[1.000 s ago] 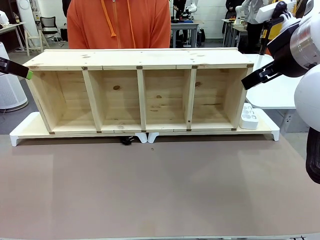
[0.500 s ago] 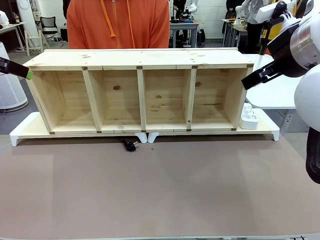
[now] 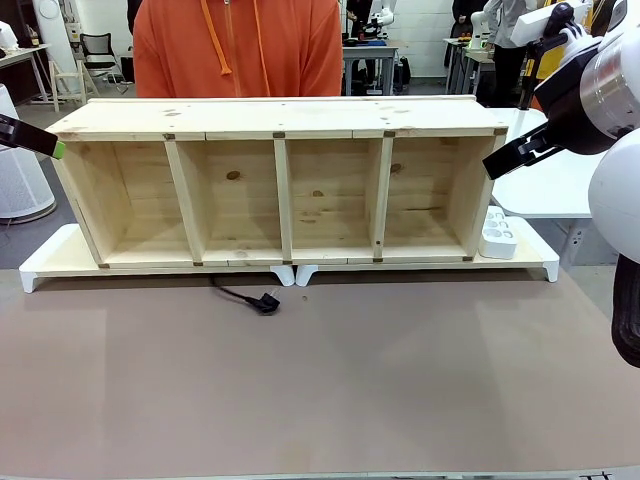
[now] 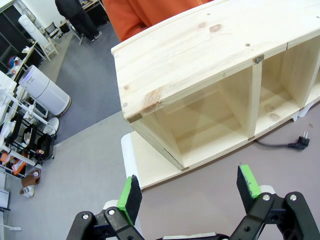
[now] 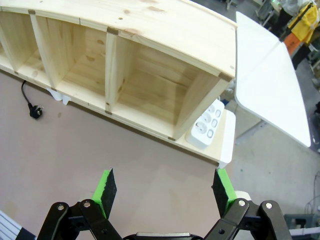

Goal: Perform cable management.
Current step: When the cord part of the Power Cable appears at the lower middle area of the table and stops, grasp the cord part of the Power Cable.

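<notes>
— Where do we find the cable?

— The cable (image 3: 238, 294) lies on the brown table (image 3: 330, 390), left of centre in the front view, just below the front edge of the wooden shelf (image 3: 280, 118). Its plug (image 3: 267, 302) is at the right end. The other end slips under the white base (image 3: 55, 255), and there we lose it.

— Room to move?

— Open brown surface runs from the plug down to the bottom edge and out to both sides.

— Our pincers?

— The left gripper (image 4: 189, 192), at the bottom of its wrist view, is released, fingers spread wide with nothing between them. The right gripper (image 5: 163, 192) is spread the same way, and the power strip (image 5: 205, 129) sits above it in the picture, beside the shelf's end.

— What's cut off?

— In the front view both arms are clipped by the frame's sides. The person (image 3: 240, 45) in orange behind the shelf is cut by the top edge, and we cannot see their hands.
</notes>
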Motion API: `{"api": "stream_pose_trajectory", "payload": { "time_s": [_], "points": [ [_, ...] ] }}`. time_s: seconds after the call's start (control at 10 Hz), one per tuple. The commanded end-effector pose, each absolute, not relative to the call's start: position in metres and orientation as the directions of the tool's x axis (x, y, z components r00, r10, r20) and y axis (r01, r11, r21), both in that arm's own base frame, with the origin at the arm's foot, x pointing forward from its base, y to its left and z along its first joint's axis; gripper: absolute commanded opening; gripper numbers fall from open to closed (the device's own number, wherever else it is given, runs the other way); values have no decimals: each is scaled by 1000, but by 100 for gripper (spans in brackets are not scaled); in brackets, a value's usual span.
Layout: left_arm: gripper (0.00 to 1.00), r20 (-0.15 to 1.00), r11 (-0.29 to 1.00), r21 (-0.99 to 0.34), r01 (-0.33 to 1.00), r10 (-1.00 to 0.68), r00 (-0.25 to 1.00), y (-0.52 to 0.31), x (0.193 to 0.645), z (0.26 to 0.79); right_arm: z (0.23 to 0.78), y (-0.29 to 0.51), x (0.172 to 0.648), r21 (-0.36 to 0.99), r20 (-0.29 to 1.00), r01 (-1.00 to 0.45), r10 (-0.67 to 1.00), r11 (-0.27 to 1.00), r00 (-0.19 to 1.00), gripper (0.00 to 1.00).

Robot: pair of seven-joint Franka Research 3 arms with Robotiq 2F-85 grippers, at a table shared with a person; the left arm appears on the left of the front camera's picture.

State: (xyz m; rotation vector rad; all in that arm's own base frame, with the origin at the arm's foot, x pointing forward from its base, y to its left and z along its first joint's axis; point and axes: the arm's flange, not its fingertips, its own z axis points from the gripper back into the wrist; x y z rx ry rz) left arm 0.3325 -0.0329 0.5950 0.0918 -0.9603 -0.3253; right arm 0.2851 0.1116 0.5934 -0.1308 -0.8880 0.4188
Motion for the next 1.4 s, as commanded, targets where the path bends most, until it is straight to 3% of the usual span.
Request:
{"api": "stream_pose_trajectory", "payload": {
  "time_s": [0.0,1.1,1.3],
  "points": [
    [100,792,948,221,229,-312,525,-33,334,595,592,112,288,-283,724,-303,410,910,555,100],
    [100,792,948,221,229,-312,525,-33,334,595,593,112,285,-282,725,-300,407,911,556,100],
    [100,792,948,221,229,-312,525,-33,334,595,588,133,303,-294,691,-386,474,874,547,100]
  ]
}}
